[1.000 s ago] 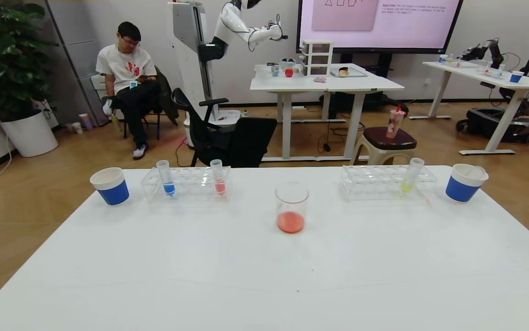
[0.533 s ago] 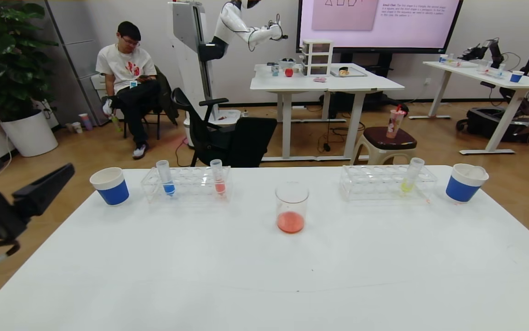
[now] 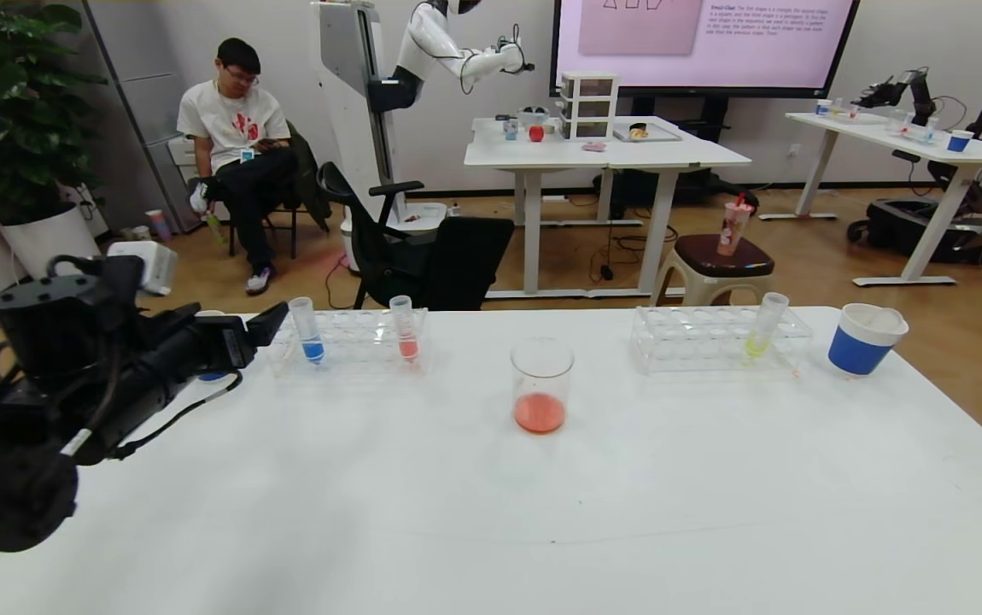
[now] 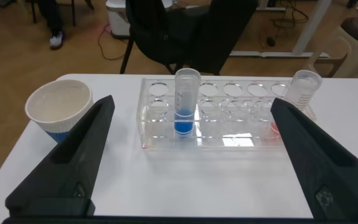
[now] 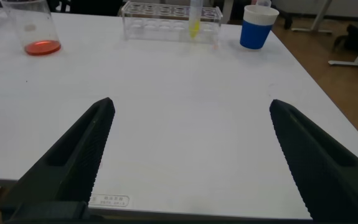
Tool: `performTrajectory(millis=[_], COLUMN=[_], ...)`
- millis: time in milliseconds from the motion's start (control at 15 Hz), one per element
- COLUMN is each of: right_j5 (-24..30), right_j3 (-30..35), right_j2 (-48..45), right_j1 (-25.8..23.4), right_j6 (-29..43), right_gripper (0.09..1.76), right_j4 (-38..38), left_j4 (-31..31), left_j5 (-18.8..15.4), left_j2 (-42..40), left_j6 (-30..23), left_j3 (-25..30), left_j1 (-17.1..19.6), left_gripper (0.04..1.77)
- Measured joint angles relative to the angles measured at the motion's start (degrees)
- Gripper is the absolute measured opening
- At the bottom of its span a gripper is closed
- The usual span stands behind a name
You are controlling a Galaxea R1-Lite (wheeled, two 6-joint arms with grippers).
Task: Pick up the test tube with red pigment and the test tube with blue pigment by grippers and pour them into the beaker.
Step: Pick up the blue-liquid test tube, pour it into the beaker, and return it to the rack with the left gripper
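Note:
The test tube with blue pigment stands at the left end of the left clear rack. The test tube with red pigment stands at that rack's right end. The beaker stands mid-table with a little red liquid at its bottom. My left gripper is open and empty just left of the rack. In the left wrist view the left gripper faces the blue tube, apart from it; the red tube is partly behind one finger. My right gripper is open and empty, low over bare table.
A blue paper cup stands left of the left rack, mostly hidden by my arm in the head view. A second rack holds a yellow-liquid tube. Another blue cup stands at the far right.
My left arm has come into view from the lower left and moved forward to the left rack, now covering the left blue cup. Nothing on the table has moved.

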Motion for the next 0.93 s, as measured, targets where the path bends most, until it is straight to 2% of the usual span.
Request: performTrajectory(millis=[333, 733, 933], right_j5=[0.0, 0.0, 0.0], right_j3=[0.0, 0.0, 0.0], right_j2=[0.0, 0.0, 0.0], right_j1=[0.0, 0.0, 0.0], right_j6=[0.0, 0.0, 0.0], right_gripper=[1.74, 1.74, 1.74], right_j4=[0.02, 0.0, 0.0], left_j4=[-5.92, -5.77, -5.08], left_j5=[2.12, 2.45, 2.43], left_j2=[14.84, 23.63, 26.51], left_j6=[-1.44, -1.33, -1.21], left_j3=[-7.85, -18.58, -22.16], left_j1=[-0.3, -0.41, -1.1], left_gripper=[1.75, 1.75, 1.75])
